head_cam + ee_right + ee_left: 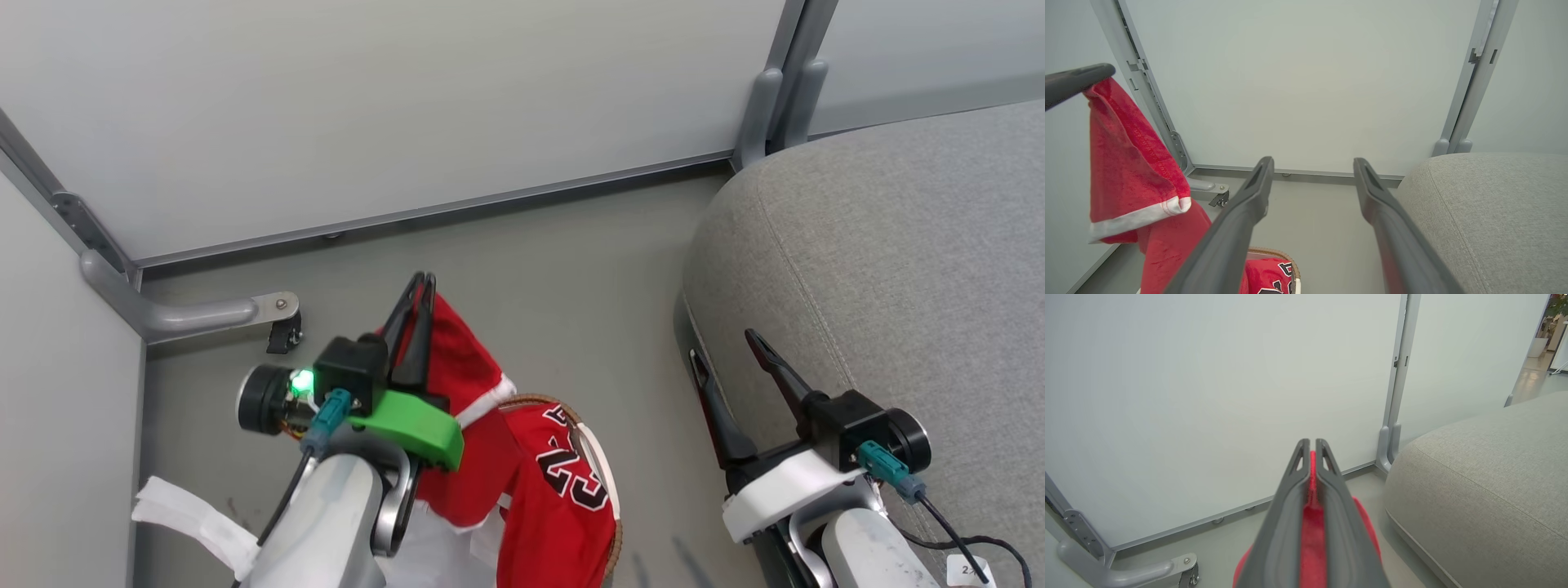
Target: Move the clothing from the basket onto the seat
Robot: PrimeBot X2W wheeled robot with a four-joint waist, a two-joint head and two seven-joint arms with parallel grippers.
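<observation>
Most of basket [598, 459] hidden under red jersey [563, 498] and left forearm [326, 523], lower centre; just a rim arc shows. Jersey runs off bottom edge. seat [898, 269] cut off at right. Left wrist view: red garment [1312, 535] mostly behind fingers [1286, 531]. Small label [967, 569] lower right, unreadable.

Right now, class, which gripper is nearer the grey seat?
Right. The right gripper hovers by the seat; the left gripper holds clothing up near the basket, farther off.
</observation>
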